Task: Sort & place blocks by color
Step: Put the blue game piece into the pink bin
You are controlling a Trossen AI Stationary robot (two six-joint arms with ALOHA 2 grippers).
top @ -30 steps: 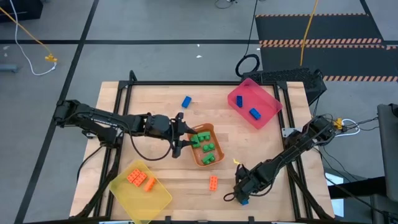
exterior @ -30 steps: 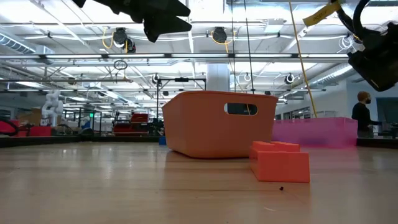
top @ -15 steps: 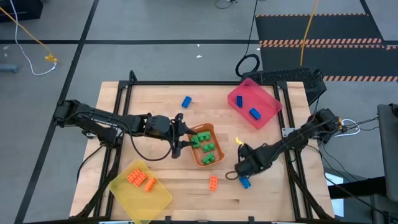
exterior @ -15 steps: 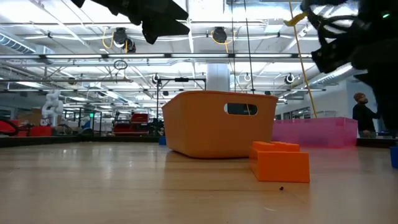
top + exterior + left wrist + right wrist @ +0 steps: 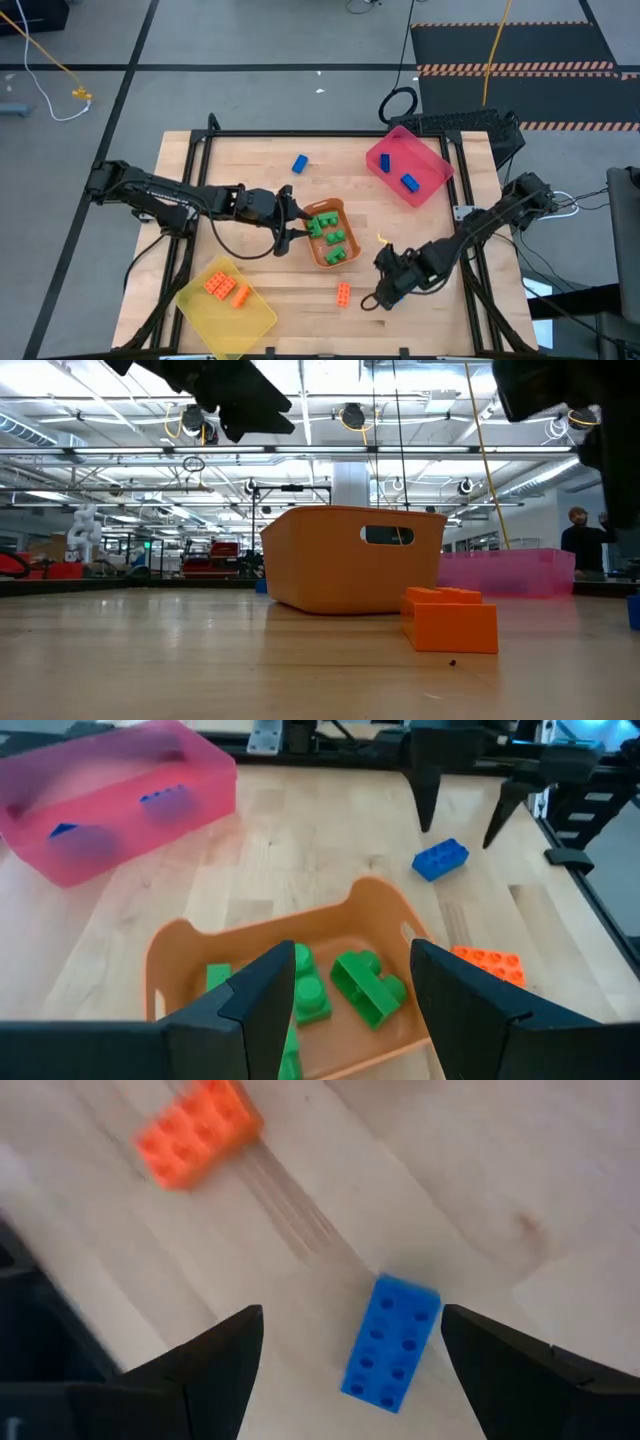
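My right gripper (image 5: 384,291) hangs open above a blue block (image 5: 391,1342) that lies flat on the table near its near-right part. In the right wrist view its fingers stand on either side of the block without touching it. In the high view the gripper hides the block. My left gripper (image 5: 293,220) is open at the left end of the orange tray (image 5: 345,262), which holds several green blocks (image 5: 368,986). A loose orange block (image 5: 343,293) lies near the near edge. Another blue block (image 5: 300,163) lies toward the far edge.
The pink tray (image 5: 437,172) at the far right holds two blue blocks (image 5: 409,182). The yellow tray (image 5: 258,318) at the near-left corner holds three orange blocks (image 5: 215,286). Bare wood lies between the trays. A black frame (image 5: 300,133) borders the table.
My right gripper has moved from the near edge toward the far edge, then come back a little toward the near-left, and stands over the blue block. The blue block lies slightly farther from the near edge than a second ago.
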